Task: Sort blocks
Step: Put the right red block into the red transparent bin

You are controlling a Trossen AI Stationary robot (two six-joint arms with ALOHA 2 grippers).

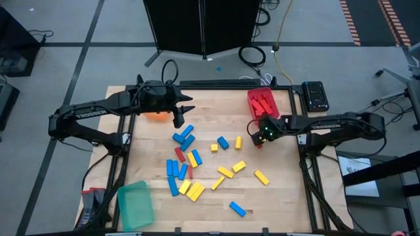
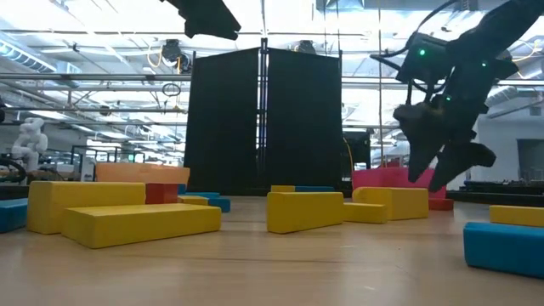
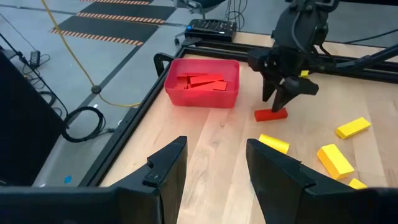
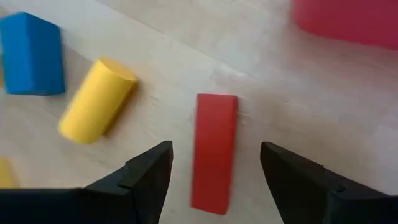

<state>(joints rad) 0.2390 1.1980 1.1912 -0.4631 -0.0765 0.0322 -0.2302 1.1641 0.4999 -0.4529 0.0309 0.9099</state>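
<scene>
Here the right gripper (image 1: 258, 139) hangs just beside the red tray (image 1: 265, 103), on the side toward the desk's (image 1: 282, 196) middle, over a lone red block (image 4: 214, 151). Its fingers (image 4: 144, 172) stand apart, one on each long side of the block, clear of it and holding nothing. The block lies flat on the desk, near the tray, with a yellow block (image 4: 96, 99) and a blue block (image 4: 32, 55) farther from the tray.

The block looks rigid, light and smooth-faced, so it should take a firm pinch without harm but could slide or twist if caught off centre. Its two long flat sides, near mid-length, look like the place to grip; the fingers are already lined up that way.

The left gripper (image 1: 178, 121) waits well away from the red tray, by the orange tray (image 1: 155, 117), its fingers (image 3: 163, 171) partly open and empty. Most other blocks (image 1: 190, 174) lie scattered toward the desk's middle, well clear of the red tray.
</scene>
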